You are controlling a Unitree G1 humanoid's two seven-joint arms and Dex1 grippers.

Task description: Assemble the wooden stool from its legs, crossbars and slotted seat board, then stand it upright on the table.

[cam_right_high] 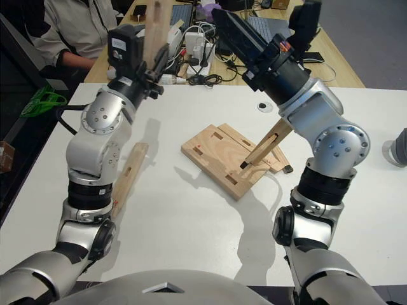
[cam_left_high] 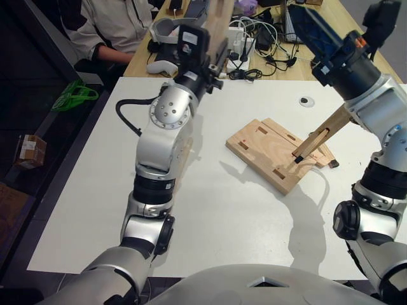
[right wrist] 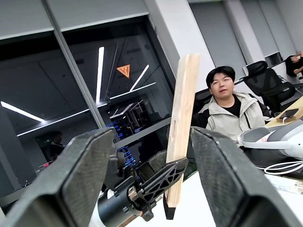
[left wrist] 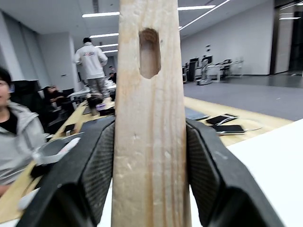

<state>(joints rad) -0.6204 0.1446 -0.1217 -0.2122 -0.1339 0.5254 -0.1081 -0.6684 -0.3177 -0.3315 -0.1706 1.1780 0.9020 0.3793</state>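
**Leg in the air, free slots open**

Nearest, at 9 o'clock from the seat board (cam_right_high: pixel 213 155), a spare leg (cam_right_high: pixel 130 168) lies flat on the table (cam_left_high: pixel 222 216). A leaning leg (cam_left_high: pixel 320 136) sits tilted in the board's 3 o'clock slot. Farther off at 11 o'clock, the left gripper (left wrist: pixel 150 165) clamps the held leg (left wrist: pixel 150 94) upright. At 1 o'clock the right gripper (cam_right_high: pixel 267 22) hangs part open, empty. The held leg should probably come down square over a free slot, with the right gripper first taking it from the left.

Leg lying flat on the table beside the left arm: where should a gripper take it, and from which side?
Probably mid-length on the flat leg, coming down from above with the jaws closing across its narrow width. It lies flat on the table, long edges exposed; a centred hold should keep it balanced.
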